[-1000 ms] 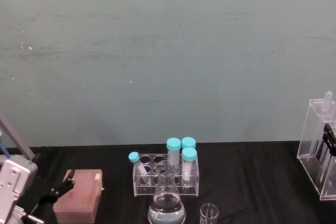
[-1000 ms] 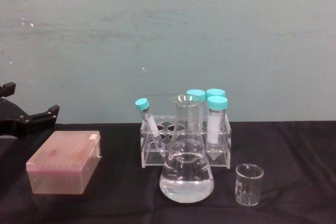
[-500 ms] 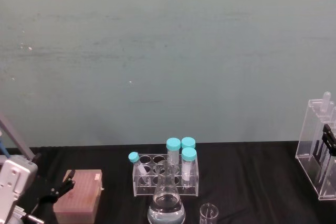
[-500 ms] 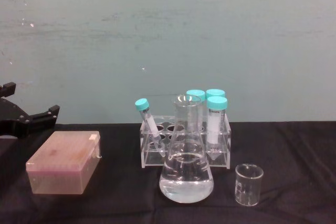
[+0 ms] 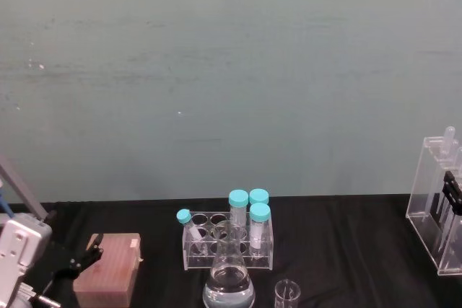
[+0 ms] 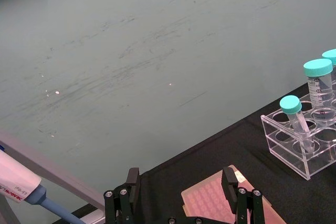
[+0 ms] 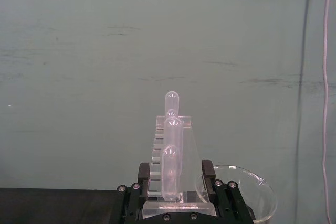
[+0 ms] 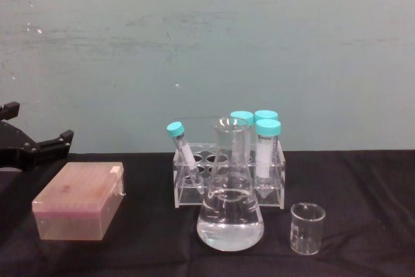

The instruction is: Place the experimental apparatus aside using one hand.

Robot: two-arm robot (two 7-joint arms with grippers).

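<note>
Pinching the rack [image 5: 427, 207] low at three o'clock, my right gripper [image 7: 176, 178] holds what I judge slick, top-heavy, fragile; left gripper [image 6: 181, 178] hangs spread at eight o'clock.

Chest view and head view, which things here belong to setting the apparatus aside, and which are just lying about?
For the job:
pipette rack, clamped in the right gripper
conical flask
beaker

Lying about:
pink tip box
tube rack
glass dish
left gripper, open and idle by the tip box
</note>
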